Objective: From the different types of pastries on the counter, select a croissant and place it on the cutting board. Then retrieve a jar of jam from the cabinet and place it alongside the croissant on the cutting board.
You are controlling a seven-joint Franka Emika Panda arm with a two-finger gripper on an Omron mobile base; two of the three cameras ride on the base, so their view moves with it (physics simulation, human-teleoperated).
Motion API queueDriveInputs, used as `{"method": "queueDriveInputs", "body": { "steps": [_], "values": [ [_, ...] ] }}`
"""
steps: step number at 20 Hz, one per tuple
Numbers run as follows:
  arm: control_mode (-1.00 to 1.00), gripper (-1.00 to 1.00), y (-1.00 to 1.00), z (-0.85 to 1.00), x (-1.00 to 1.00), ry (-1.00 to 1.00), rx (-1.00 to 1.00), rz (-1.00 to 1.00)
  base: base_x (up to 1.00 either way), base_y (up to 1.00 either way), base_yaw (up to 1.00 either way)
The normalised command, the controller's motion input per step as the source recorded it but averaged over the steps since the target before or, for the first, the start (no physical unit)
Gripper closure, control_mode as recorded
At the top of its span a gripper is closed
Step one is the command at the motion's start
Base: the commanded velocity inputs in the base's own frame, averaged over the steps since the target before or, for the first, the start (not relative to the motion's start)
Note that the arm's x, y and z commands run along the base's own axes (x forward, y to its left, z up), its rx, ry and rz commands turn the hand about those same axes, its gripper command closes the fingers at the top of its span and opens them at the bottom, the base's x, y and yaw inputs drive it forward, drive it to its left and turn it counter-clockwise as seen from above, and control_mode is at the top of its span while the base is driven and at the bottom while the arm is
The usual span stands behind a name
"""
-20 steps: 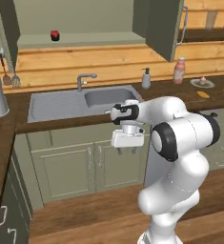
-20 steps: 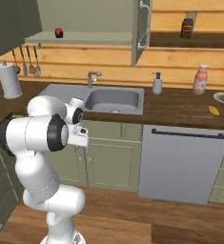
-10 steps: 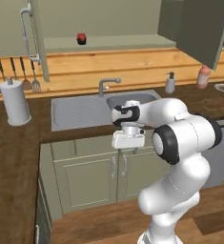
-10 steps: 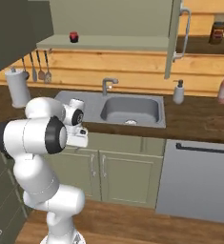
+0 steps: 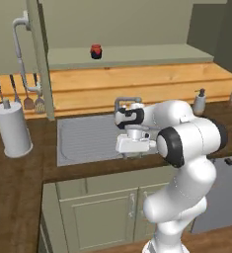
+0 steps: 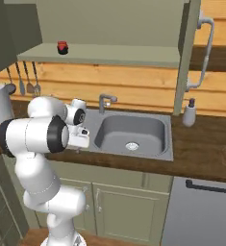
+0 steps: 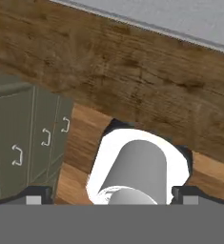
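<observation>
Reaching the jam stage: tool hanging spread and empty above the bench front edge by the sink; jar of jam sitting on the left part of the shelf in the open cabinet. Needing next: raising toward that shelf.
</observation>
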Motion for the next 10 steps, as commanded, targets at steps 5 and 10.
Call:
{"method": "queueDriveInputs", "body": {
  "steps": [5, 10],
  "values": [
    [1.00, -1.00, 0.00, 0.00, 0.00, 0.00, 0.00, 0.00, 1.00, 0.11, 0.01],
    [1.00, -1.00, 0.00, 0.00, 0.00, 0.00, 0.00, 0.00, 1.00, 0.13, 0.01]
  ]
}}
